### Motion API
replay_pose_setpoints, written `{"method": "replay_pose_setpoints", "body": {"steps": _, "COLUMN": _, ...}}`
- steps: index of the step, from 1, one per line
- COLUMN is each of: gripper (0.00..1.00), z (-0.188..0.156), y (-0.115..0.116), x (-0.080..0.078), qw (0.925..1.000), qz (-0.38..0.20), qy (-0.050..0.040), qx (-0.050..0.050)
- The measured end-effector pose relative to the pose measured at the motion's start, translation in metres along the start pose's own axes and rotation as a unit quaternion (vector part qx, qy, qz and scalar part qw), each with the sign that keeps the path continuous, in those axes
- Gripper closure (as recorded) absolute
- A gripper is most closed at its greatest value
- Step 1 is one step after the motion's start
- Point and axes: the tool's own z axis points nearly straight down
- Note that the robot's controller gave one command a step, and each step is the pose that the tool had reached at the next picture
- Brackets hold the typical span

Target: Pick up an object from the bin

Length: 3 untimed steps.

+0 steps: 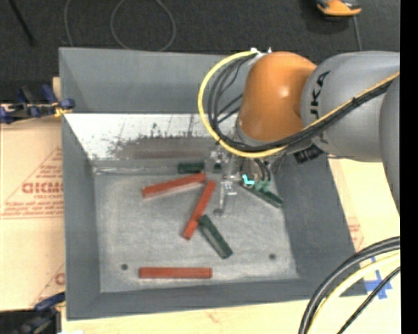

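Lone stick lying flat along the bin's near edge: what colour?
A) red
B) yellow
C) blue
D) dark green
A: the red stick lies by itself along the near edge of the bin, apart from the other sticks clustered mid-floor.

The grey bin (78,221) holds six loose things in two kinds: three red sticks (173,186) (198,211) (175,273) and three dark green sticks (190,167) (214,236) (269,197)
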Motion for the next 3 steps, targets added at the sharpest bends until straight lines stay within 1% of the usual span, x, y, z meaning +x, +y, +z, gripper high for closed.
{"method": "replay_pose_setpoints", "body": {"steps": 1, "gripper": 0.0, "z": 0.093, "y": 0.042, "x": -0.031, "qw": 0.9973, "qz": -0.073, "qy": -0.0064, "qx": -0.001}}
{"method": "replay_pose_setpoints", "body": {"steps": 2, "gripper": 1.0, "z": 0.093, "y": 0.041, "x": -0.03, "qw": 0.9974, "qz": -0.072, "qy": -0.0071, "qx": -0.001}}
{"method": "replay_pose_setpoints", "body": {"steps": 3, "gripper": 1.0, "z": -0.055, "y": 0.046, "x": -0.04, "qw": 0.9955, "qz": -0.094, "qy": -0.0089, "qx": 0.001}}
